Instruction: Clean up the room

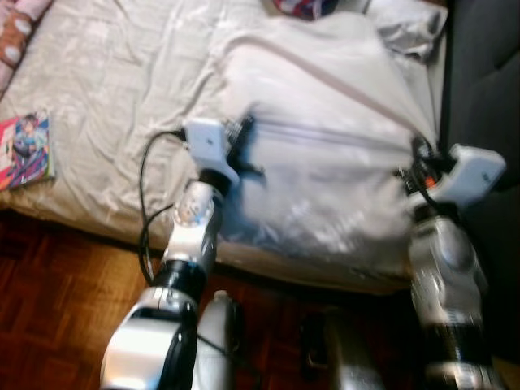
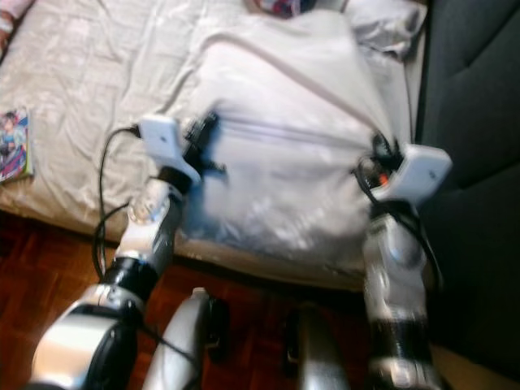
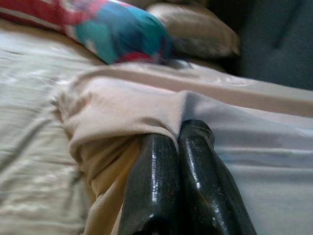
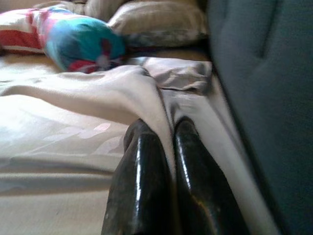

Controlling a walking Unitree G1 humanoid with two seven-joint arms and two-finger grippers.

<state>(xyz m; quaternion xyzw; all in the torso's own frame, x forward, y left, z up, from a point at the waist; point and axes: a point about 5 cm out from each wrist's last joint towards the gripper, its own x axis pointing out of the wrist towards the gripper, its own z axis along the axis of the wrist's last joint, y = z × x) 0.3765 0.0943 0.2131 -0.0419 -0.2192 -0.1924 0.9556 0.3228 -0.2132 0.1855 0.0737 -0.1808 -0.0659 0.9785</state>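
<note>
Bedroom, wood floor (image 1: 57, 284), dark headboard (image 1: 487, 73) at robot's right. Bed (image 1: 106, 89) w/ beige sheet, mostly smooth. White blanket (image 1: 325, 154) bunched over near right part of bed, not yet spread. Colourful pillow (image 4: 80, 41) + grey pillow (image 4: 156, 22) at far end. Book (image 1: 26, 150) lying at bed's left edge, not tidied. Left gripper (image 3: 178, 134) clamped on blanket's left edge, right gripper (image 4: 164, 132) clamped on its right edge. Judged early-mid: bed-making underway, spreading + book left.
</note>
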